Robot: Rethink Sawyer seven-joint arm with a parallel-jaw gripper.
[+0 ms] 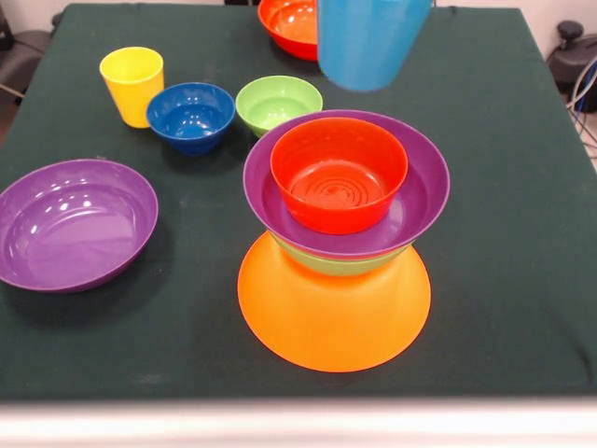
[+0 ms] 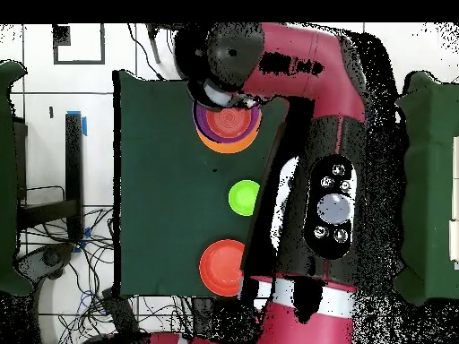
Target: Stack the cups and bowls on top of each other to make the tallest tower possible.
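Observation:
A light blue cup [image 1: 368, 42] hangs in the air at the top of the front view, above and slightly behind the tower; the gripper that holds it is cut off by the top edge. The tower stands on an upturned orange bowl [image 1: 334, 317], with a green bowl [image 1: 336, 264], a purple bowl [image 1: 424, 201] and a red-orange bowl [image 1: 340, 173] nested upright on it. In the overhead view the arm's wrist [image 2: 215, 76] covers the gripper and part of the tower [image 2: 229, 125].
On the green table lie a yellow cup [image 1: 132, 84], a dark blue bowl [image 1: 191, 115], a small green bowl [image 1: 278, 103], a large purple bowl [image 1: 75, 224] and a red-orange bowl [image 1: 289, 23] at the far edge. The table's near edge [image 1: 298, 387] is close to the tower.

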